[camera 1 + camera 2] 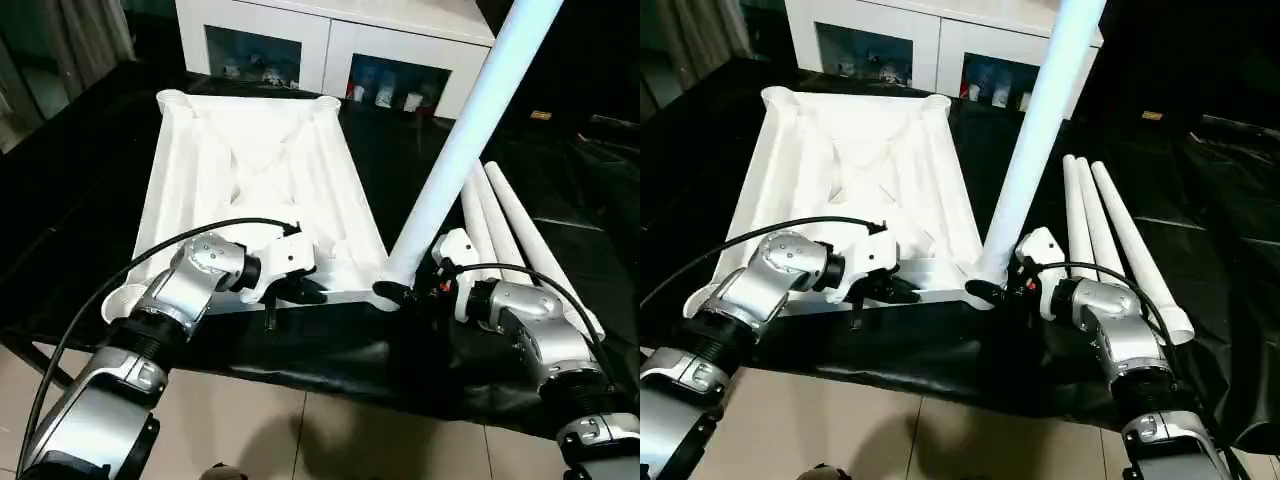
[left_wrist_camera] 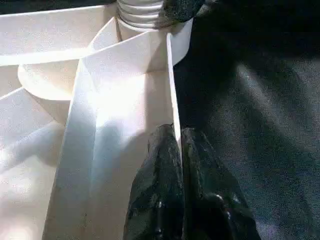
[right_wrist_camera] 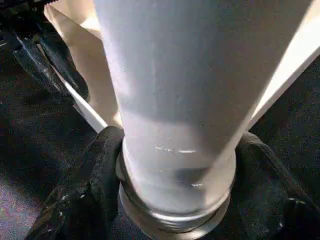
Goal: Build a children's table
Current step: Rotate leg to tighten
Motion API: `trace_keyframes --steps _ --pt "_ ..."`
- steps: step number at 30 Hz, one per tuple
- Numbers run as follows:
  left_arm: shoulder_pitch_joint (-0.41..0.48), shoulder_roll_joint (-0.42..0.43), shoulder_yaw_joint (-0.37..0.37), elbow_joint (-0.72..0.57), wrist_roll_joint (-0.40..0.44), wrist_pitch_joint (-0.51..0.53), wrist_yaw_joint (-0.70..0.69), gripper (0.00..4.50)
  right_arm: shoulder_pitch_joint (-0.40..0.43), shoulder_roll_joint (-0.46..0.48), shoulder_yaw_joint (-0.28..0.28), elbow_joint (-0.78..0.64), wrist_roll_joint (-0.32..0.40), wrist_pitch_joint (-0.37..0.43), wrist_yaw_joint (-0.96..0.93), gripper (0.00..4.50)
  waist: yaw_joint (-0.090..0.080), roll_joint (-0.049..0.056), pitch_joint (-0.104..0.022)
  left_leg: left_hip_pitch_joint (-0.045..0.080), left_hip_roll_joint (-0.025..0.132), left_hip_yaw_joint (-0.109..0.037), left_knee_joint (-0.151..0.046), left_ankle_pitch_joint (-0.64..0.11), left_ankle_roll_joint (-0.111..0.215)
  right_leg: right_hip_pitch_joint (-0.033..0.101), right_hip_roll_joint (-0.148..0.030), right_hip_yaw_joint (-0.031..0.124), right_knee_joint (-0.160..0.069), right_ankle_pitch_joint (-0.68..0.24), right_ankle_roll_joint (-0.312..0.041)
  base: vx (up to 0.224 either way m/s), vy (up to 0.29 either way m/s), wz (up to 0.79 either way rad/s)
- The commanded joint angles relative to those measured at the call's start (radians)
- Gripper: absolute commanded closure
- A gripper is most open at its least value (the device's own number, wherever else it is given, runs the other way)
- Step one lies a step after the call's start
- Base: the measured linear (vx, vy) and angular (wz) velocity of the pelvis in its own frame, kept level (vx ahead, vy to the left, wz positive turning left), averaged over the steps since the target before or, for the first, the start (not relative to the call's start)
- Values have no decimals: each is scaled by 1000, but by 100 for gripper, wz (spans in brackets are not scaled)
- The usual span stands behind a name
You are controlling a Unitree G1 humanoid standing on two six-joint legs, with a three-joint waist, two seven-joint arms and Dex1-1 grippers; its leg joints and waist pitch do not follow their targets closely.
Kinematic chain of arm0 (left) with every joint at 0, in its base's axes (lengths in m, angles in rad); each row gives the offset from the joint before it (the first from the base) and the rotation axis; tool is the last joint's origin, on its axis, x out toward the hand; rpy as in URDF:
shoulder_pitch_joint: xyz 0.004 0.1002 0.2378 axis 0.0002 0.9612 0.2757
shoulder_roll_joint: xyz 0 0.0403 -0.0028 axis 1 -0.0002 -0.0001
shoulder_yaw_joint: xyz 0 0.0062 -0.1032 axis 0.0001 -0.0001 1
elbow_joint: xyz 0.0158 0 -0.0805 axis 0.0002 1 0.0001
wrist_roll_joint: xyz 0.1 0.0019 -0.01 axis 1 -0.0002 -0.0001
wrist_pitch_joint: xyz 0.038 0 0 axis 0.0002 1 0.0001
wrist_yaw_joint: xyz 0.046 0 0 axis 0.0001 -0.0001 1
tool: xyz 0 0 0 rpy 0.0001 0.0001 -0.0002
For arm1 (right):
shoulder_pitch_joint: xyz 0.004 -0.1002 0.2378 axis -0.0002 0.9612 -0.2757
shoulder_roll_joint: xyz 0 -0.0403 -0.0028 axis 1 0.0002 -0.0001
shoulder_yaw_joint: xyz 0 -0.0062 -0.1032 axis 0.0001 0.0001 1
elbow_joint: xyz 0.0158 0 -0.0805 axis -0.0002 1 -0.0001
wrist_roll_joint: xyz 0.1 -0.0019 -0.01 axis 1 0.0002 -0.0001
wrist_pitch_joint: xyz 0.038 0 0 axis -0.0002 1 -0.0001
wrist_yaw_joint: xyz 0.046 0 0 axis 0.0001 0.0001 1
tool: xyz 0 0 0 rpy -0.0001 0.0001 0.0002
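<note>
Tabletop (image 1: 250,190) lying underside up on black-covered work surface (image 1: 90,200), ribs and diagonal braces showing, long axis running away toward white glass-door cabinet (image 1: 330,45). Near rim of tabletop close to the front edge of the black cover; bare tiled floor (image 1: 260,430) just beyond that edge.

Left gripper (image 2: 175,165) at the tabletop's near rim, fingers pressed together and pinching the thin upright rim wall between them, one finger inside, one outside.

One leg (image 1: 470,130) seated in the tabletop's near right corner socket, rising steeply and leaning away to the right, top end out of view. Right gripper (image 3: 170,200) at the base of this leg, beside that corner, a black finger (image 3: 95,185) on each side of the tube just above its ribbed collar; cannot tell whether clamped tight or merely cupping.

Three more legs (image 1: 1110,240) lying side by side right of the tabletop, fanned slightly, near ends toward the right forearm. Open black surface left of the tabletop and right of the spare legs.
</note>
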Motion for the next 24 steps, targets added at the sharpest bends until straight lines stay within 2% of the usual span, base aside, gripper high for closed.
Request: trace_keyframes --steps 1,4,5,6,7,10,11,12,13,14,15,17,18,22,23,24 --pt "31 -9 -28 10 -6 -2 -26 450 3 -4 -2 -2 5 10 21 177 -1 -7 -57 11 25 0 -54 -148 87 48 -58 37 -60 -98 -240 0 0 0" --pt "29 -16 -30 15 -3 4 -20 450 3 19 -21 24 -1 18 -49 180 -2 -7 -58 10 25 0 -54 -144 87 48 -57 37 -59 -92 -243 0 0 0" --pt "28 -18 -29 17 -3 6 -16 450 1 24 -25 31 -3 19 -65 180 -3 -5 -56 12 26 0 -56 -167 78 45 -57 36 -63 -124 -240 0 0 0" --pt "20 -39 -21 33 1 24 23 450 -21 54 -42 81 -20 18 -170 180 -3 -6 -55 11 26 0 -57 -177 73 45 -58 36 -64 -139 -237 0 0 0" --pt "20 -39 -21 33 1 24 23 450 -21 54 -42 81 -20 18 -170 180 -7 3 -53 13 26 -1 -60 -198 55 41 -58 38 -69 -168 -234 0 0 0" --pt "-11 -94 -3 79 19 78 138 450 -65 125 -79 168 -36 22 -367 180 -17 1 -54 14 25 -6 -65 -252 14 42 -60 36 -75 -259 -212 0 0 0" --pt "-41 -139 4 118 42 120 239 450 -96 185 -107 223 -36 38 -516 180 -29 5 -48 20 23 -5 -67 -290 -8 29 -59 39 -84 -316 -205 0 0 0" --pt "-43 -141 5 120 43 122 244 450 -97 188 -109 225 -36 39 -522 180 -28 5 -50 20 23 -8 -68 -300 -14 33 -61 37 -85 -343 -197 0 0 0" --pt "-49 -150 6 128 48 130 264 450 -103 200 -114 236 -35 43 -552 181 -28 3 -51 18 23 -9 -67 -302 -13 36 -63 37 -87 -357 -190 0 0 0" --pt "-71 -193 22 155 49 163 346 450 -125 242 -130 277 -34 41 -654 181 -27 3 -50 17 23 -8 -67 -303 -7 33 -61 38 -90 -354 -177 0 0 0" --pt "-88 -231 34 177 50 188 415 450 -143 279 -138 311 -36 33 -735 181 -28 9 -51 23 23 -7 -67 -313 -11 26 -59 40 -91 -344 -179 0 0 0" --pt "-101 -261 43 195 53 207 469 450 -157 309 -144 338 -40 26 -800 181 -30 7 -54 19 21 -9 -68 -305 -21 31 -57 38 -87 -339 -174 0 0 0" --pt "-108 -281 44 204 58 221 502 450 -167 329 -141 354 -50 20 -847 181 -28 7 -54 21 22 -7 -66 -303 -17 28 -56 39 -87 -312 -173 0 0 0" --pt "-117 -308 37 219 77 222 547 450 -199 362 -133 393 -73 -21 -904 181 -24 4 -57 14 18 -5 -64 -278 9 35 -55 38 -83 -255 -167 0 0 0" --pt "-116 -306 34 215 79 218 538 450 -203 366 -146 391 -47 -29 -852 181 -24 3 -57 14 18 -4 -63 -276 17 35 -55 38 -83 -247 -167 0 0 0" --pt "-115 -303 32 211 79 216 528 450 -205 368 -156 388 -25 -33 -809 125 -24 4 -56 12 18 -4 -63 -278 26 36 -55 38 -84 -246 -166 0 0 0"
